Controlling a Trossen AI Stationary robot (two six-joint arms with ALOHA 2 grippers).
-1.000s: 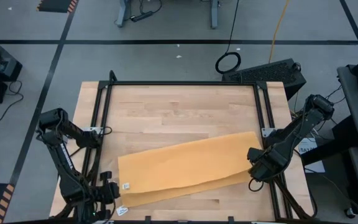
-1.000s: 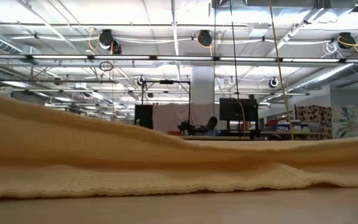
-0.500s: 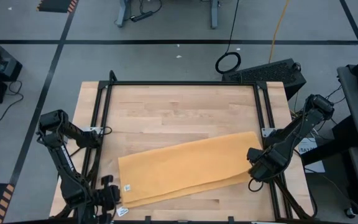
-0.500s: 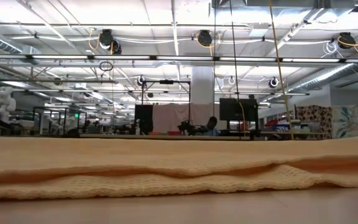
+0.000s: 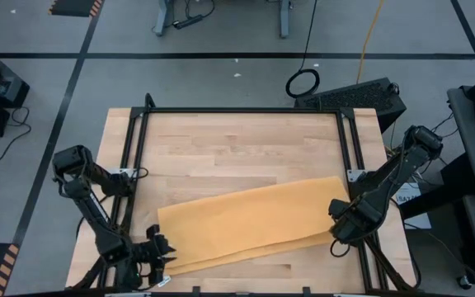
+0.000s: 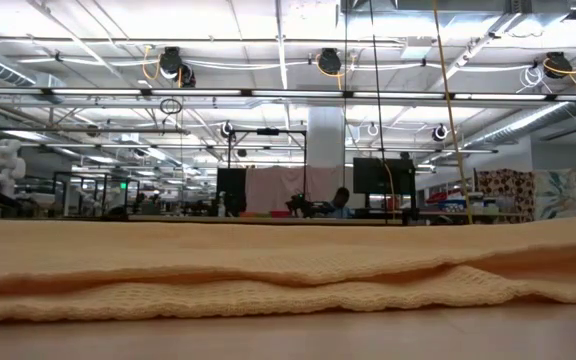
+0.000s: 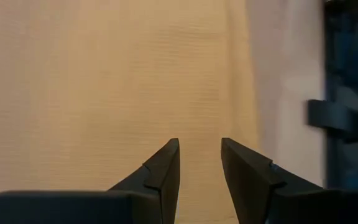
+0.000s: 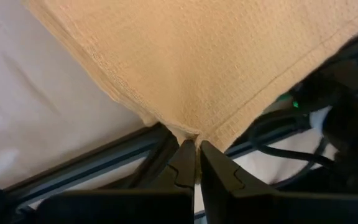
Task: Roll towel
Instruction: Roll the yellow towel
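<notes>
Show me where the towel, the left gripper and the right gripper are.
towel (image 5: 246,223), high view, middle of the cloth
left gripper (image 7: 200,163), left wrist view, between fingertips
right gripper (image 8: 197,154), right wrist view, between fingertips

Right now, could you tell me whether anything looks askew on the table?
Yes: the folded towel lies slanted across the table, and its lower layer sticks out unevenly along the near edge.

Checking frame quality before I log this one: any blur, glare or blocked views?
High view: evenly lit and sharp. Low view: the towel fills the lower half, hiding both arms; bright ceiling lights behind. Left wrist view: soft, smeared at its dark edge. Right wrist view: weave crisp, background blurred.
</notes>
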